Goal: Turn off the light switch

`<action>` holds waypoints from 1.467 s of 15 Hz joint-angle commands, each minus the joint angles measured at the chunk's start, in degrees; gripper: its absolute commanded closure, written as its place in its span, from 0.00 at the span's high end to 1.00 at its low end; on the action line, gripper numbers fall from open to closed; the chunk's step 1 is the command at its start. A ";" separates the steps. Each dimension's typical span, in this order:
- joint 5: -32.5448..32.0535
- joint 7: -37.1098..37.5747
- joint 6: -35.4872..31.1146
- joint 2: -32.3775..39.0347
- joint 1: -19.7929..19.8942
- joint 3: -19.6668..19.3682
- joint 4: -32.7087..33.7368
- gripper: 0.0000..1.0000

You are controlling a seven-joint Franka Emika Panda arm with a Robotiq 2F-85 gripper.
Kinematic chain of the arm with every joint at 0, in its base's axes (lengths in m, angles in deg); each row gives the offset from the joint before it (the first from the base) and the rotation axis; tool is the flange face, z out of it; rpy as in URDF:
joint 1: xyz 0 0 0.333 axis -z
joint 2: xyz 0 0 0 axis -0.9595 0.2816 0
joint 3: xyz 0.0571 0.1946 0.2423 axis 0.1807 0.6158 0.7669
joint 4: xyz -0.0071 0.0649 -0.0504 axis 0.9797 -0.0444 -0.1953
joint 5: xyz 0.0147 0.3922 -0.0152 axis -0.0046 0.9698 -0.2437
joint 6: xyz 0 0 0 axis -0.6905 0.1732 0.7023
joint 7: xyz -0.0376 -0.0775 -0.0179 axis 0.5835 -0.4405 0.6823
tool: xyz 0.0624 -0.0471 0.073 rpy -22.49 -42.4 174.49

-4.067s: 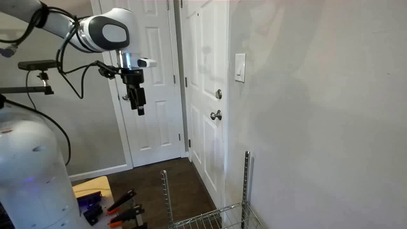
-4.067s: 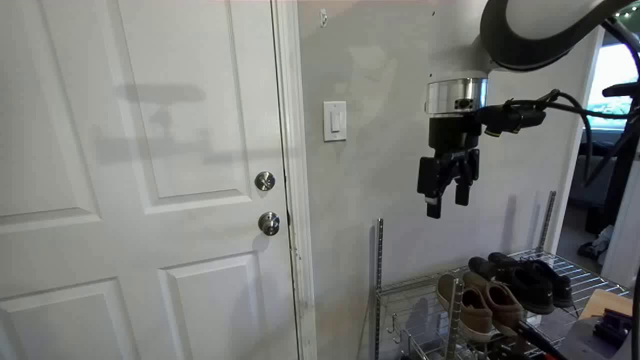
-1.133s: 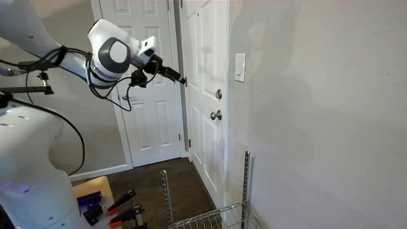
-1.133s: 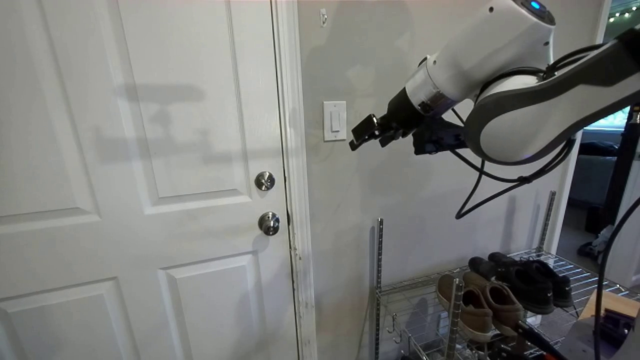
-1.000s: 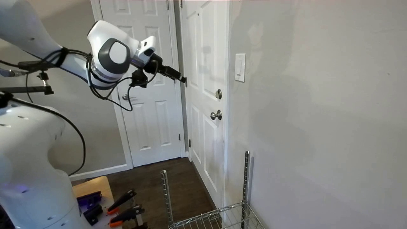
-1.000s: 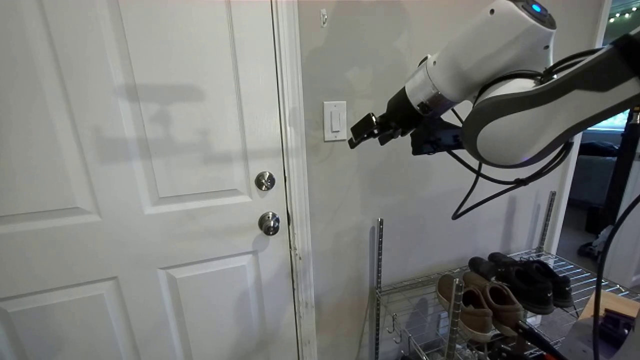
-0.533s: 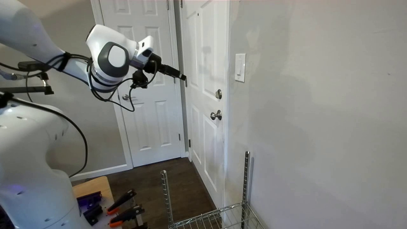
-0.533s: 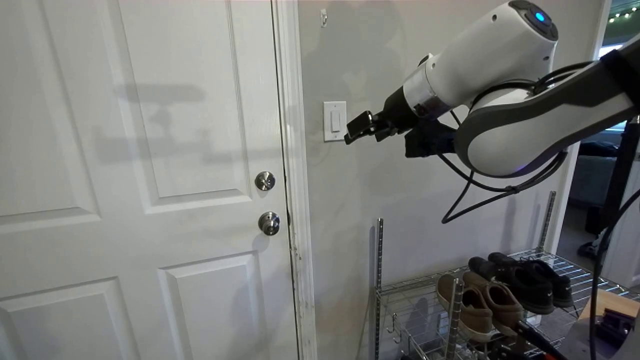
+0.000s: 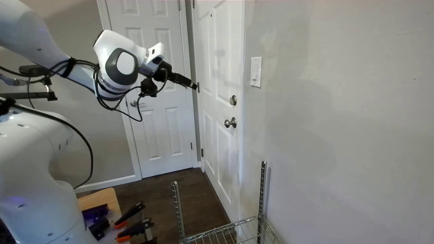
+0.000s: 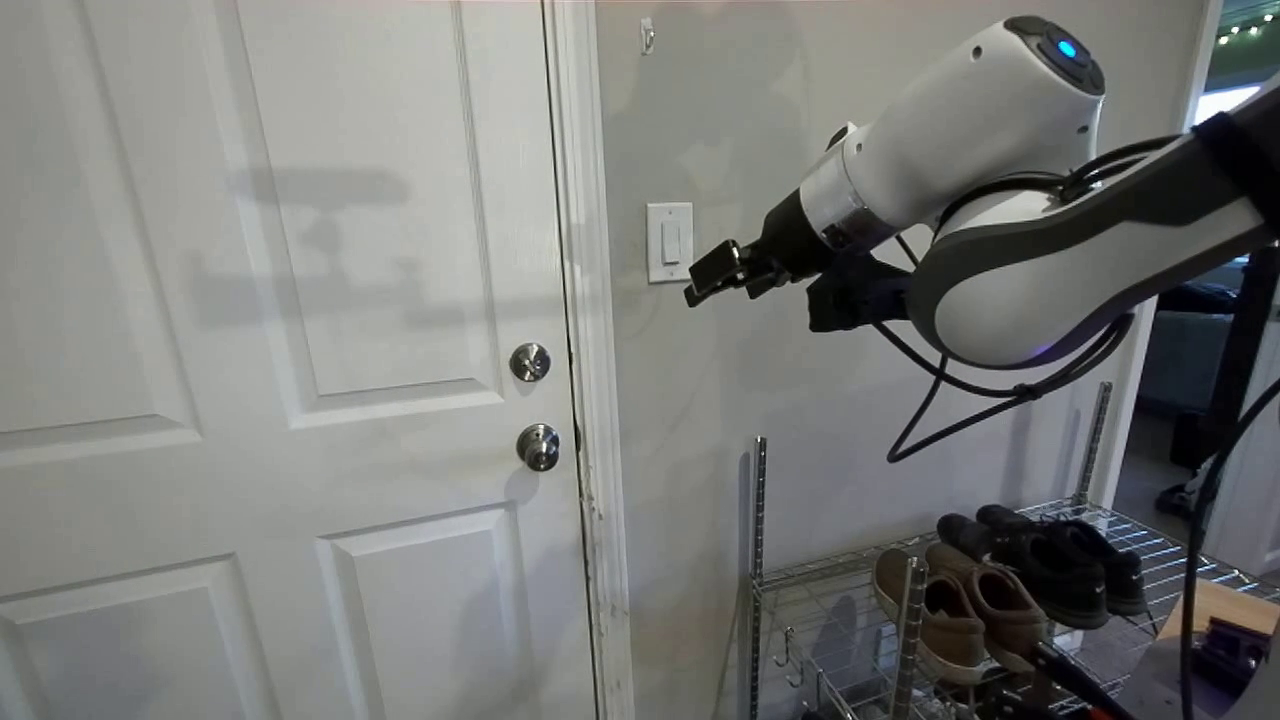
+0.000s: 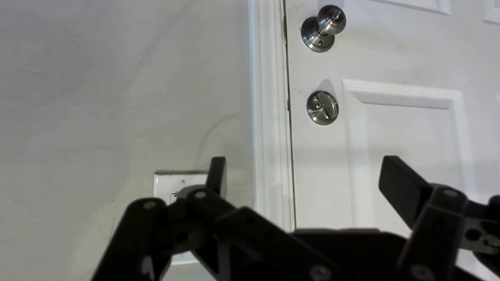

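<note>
The light switch is a small white upright plate with a rocker, fixed to the grey wall beside the door frame; it shows in both exterior views (image 9: 256,72) (image 10: 670,243). In the wrist view, the light switch (image 11: 167,185) is at the lower left, partly hidden behind one finger of my gripper. My gripper (image 11: 304,160) is wide open with nothing between its fingers. In an exterior view, my gripper (image 9: 195,86) points at the white door, tilted slightly downward, clearly apart from the wall and switch. In an exterior view, the gripper (image 10: 725,293) appears just right of and below the plate.
The white door (image 10: 380,400) has a round knob (image 11: 331,20) and a deadbolt (image 11: 322,107). A wire rack (image 10: 830,570) with upright posts and several shoes stands below against the wall. Black and orange clamps (image 9: 135,228) sit by the robot's base.
Since about four seconds ago, my arm has turned the gripper from pointing down to pointing forward, closer to the switch. In the last half second it has dropped slightly. The gripper stays open.
</note>
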 commanded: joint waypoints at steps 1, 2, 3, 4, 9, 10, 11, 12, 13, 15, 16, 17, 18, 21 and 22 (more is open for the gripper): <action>1.19 -3.11 -1.99 2.09 0.30 -1.57 0.02 1.00; 1.31 -2.98 -1.90 2.00 0.48 -1.88 0.02 1.00; 1.66 -2.18 -1.30 1.05 1.49 -1.63 0.02 1.00; 1.88 -1.78 -0.98 0.57 2.16 -1.73 0.03 1.00; 4.25 1.50 1.10 -4.92 11.07 2.44 -0.30 1.00; 4.72 1.69 1.39 -5.88 12.62 3.33 -0.32 1.00; 4.83 1.47 2.13 -6.31 13.70 4.01 -0.32 1.00; 4.62 0.94 2.86 -6.31 14.16 4.39 -0.27 1.00; 4.41 1.08 4.12 -7.32 15.34 5.44 -0.24 1.00; 4.14 1.50 5.75 -8.21 16.31 6.59 -0.22 1.00; 3.97 1.57 6.60 -8.57 16.46 6.86 -0.22 1.00; 3.89 1.41 7.71 -8.22 15.84 6.58 -0.26 1.00; 3.65 1.33 9.18 -8.11 15.41 6.44 -0.22 1.00; 2.74 1.20 10.93 -7.23 15.28 6.49 0.56 1.00; 2.60 1.28 11.44 -7.08 15.39 6.62 0.84 1.00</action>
